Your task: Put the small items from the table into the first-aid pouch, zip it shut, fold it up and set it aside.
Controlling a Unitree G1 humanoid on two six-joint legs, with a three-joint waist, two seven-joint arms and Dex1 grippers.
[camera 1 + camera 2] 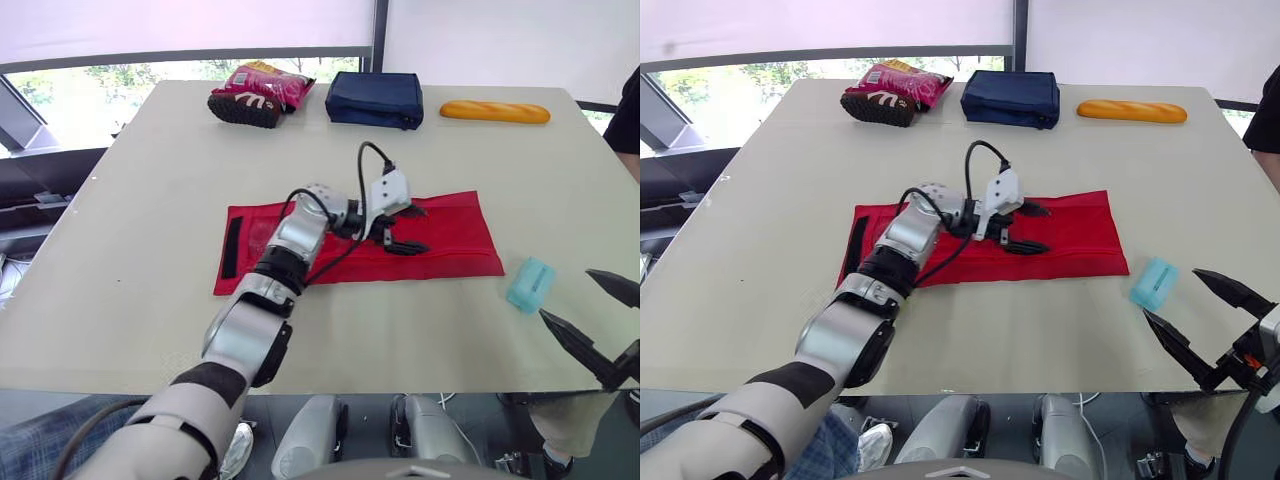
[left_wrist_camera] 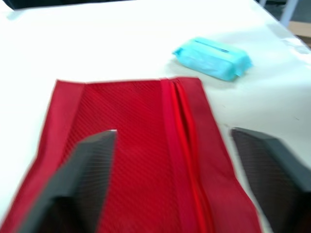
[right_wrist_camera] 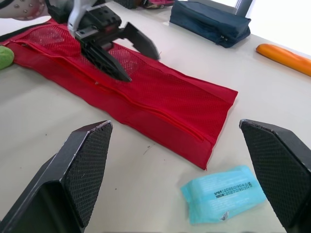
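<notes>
The red first-aid pouch (image 1: pixel 455 235) lies flat and unfolded in the middle of the table (image 1: pixel 140 250). The left gripper (image 1: pixel 412 229) sits low over the pouch's centre with its fingers spread apart, holding nothing. A light blue tissue pack (image 1: pixel 530 284) lies just off the pouch's right end. The right gripper (image 1: pixel 575 297) is near that pack, fingers wide apart and empty.

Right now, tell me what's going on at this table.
The left gripper is open over the flat red mesh pouch, which lies spread out on the beige table. The right gripper, also open, hovers near the small light-blue plastic packet lying on the table beside the pouch's end. The packet is not yet inside.
</notes>
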